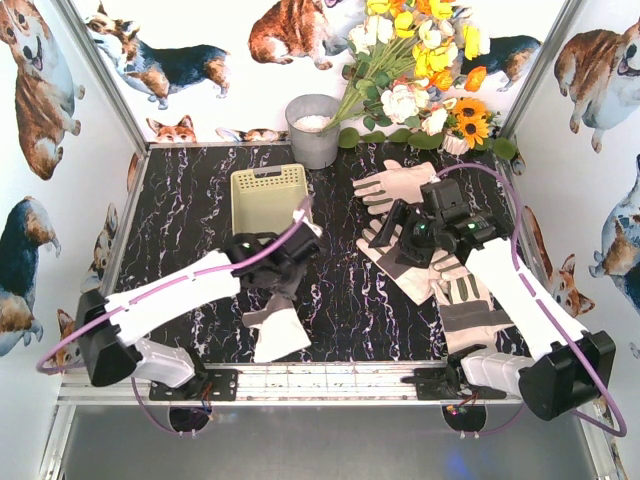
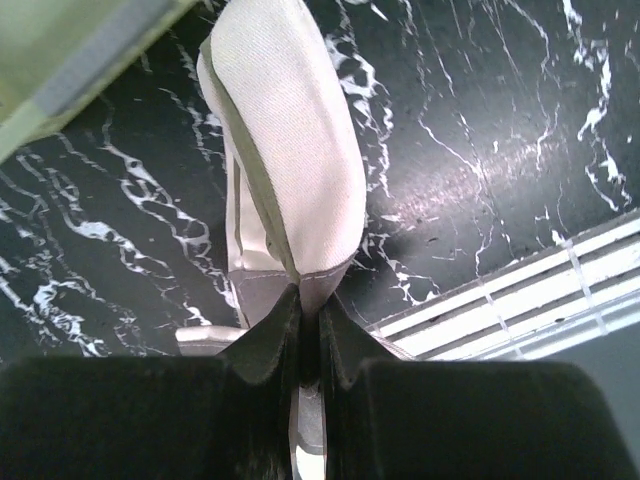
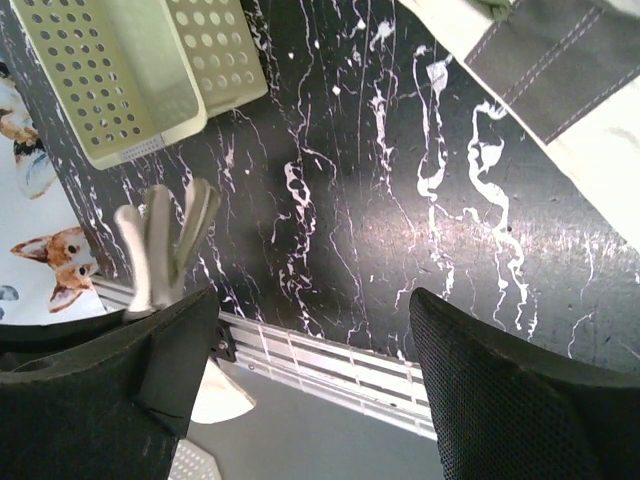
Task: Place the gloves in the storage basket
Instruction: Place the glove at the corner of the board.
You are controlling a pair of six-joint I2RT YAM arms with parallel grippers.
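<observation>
My left gripper (image 1: 284, 272) is shut on a cream-white glove (image 1: 276, 332) that hangs from it over the front middle of the table. In the left wrist view this glove (image 2: 290, 150) is pinched at its grey edge between the closed fingers (image 2: 268, 335). The pale yellow-green storage basket (image 1: 268, 197) sits behind it, its corner (image 2: 70, 60) just showing. My right gripper (image 1: 390, 235) stands open above bare table beside the other gloves (image 1: 425, 270); one lies further back (image 1: 400, 182), another nearer (image 1: 470, 305). The right wrist view shows the basket (image 3: 120, 70) and a glove edge (image 3: 560, 70), with nothing between the fingers (image 3: 510, 390).
A grey metal bucket (image 1: 313, 130) stands behind the basket, and a bunch of artificial flowers (image 1: 420, 60) fills the back right corner. The table's metal rail (image 1: 330, 380) runs along the front. Walls with dog pictures close in both sides.
</observation>
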